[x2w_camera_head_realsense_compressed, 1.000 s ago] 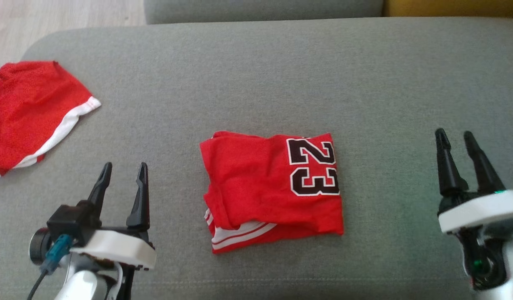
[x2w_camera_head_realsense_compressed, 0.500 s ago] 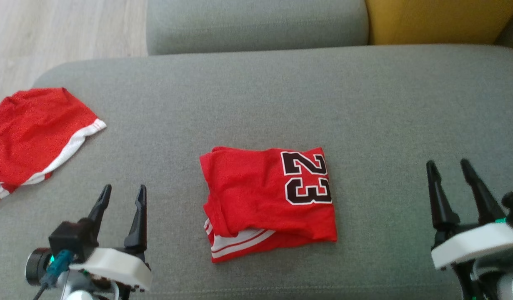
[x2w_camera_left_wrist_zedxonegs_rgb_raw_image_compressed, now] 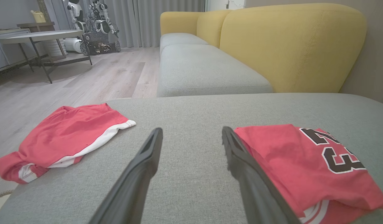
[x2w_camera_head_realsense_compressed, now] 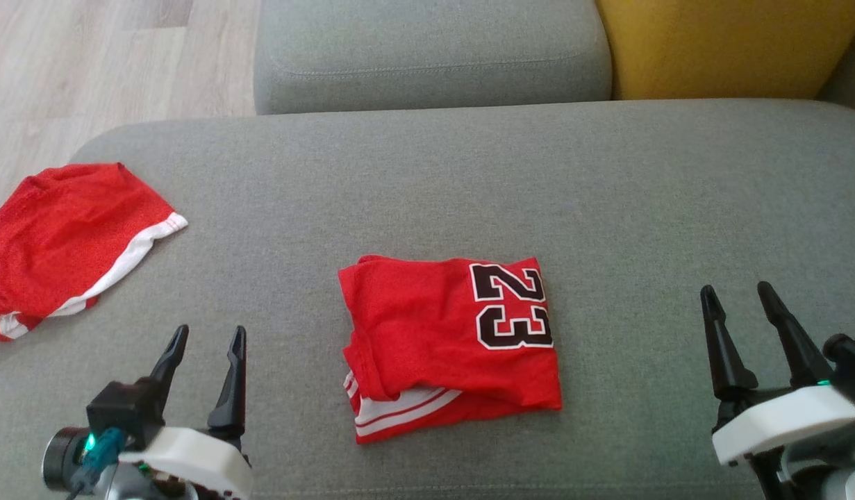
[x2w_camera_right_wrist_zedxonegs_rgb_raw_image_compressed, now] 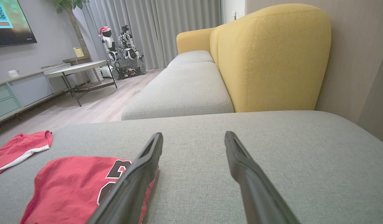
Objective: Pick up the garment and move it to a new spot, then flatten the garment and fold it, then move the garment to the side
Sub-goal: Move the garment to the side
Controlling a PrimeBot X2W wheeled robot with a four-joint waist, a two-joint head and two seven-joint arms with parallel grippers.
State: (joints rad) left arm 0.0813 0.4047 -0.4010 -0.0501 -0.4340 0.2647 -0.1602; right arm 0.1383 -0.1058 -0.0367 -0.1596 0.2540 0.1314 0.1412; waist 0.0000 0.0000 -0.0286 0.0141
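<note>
The left gripper (x2w_camera_head_realsense_compressed: pixel 210 329) and the right gripper (x2w_camera_head_realsense_compressed: pixel 735 288) are nearest, each with fingers spread wide and holding nothing. Between them, touching neither, the folded red jersey (x2w_camera_head_realsense_compressed: pixel 427 333) lies flat on the grey cushion (x2w_camera_head_realsense_compressed: pixel 427 180). Its slightly longer side runs left to right. The white-striped hem is toward the robot, and the number 23 lies sideways on the right part. Farther left are red shorts (x2w_camera_head_realsense_compressed: pixel 59 236), and behind is a yellow backrest (x2w_camera_head_realsense_compressed: pixel 726 42).

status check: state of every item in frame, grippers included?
Red number 23 jersey: folded, lying on the grey cushion, not held.
Red shorts: unfolded, rumpled, lying at the cushion's left edge.
Left gripper: open, empty, apart from the jersey.
Right gripper: open, empty, apart from the jersey.
</note>
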